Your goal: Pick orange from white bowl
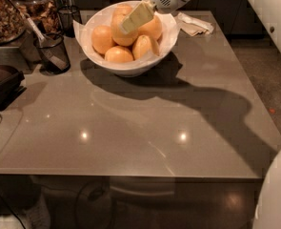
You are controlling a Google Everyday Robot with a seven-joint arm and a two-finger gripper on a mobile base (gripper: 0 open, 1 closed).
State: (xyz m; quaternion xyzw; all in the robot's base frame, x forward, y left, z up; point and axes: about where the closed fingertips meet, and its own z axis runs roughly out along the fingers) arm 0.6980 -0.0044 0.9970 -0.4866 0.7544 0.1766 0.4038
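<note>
Hanging over the white bowl (pixel 130 69) from the upper right, the gripper (pixel 138 17) is seen slanted down and to the left, its end laid across the top of the heap; whether it is spread or closed cannot be told, and nothing is judged to be held yet; one arm only is fitted, so no choice of side arises.

Directly beneath the gripper's end and a little to its left, the orange (pixel 121 36) is found at the centre of the bowl, the largest and palest of the heap, touched or all but touched; its long axis is partly covered and is judged roughly upright in this view.

Contents of the bowl: five smaller fruits (pixel 103 38) packed round the orange, pressed against it at left, front, right and rear.

Step judged: final approach, only a short descent being called for.

Beyond the bowl: grey table (pixel 154 128); dark glass cup (pixel 52 51) holding a utensil, left of the bowl; crumpled napkin (pixel 195 25), right rear.
</note>
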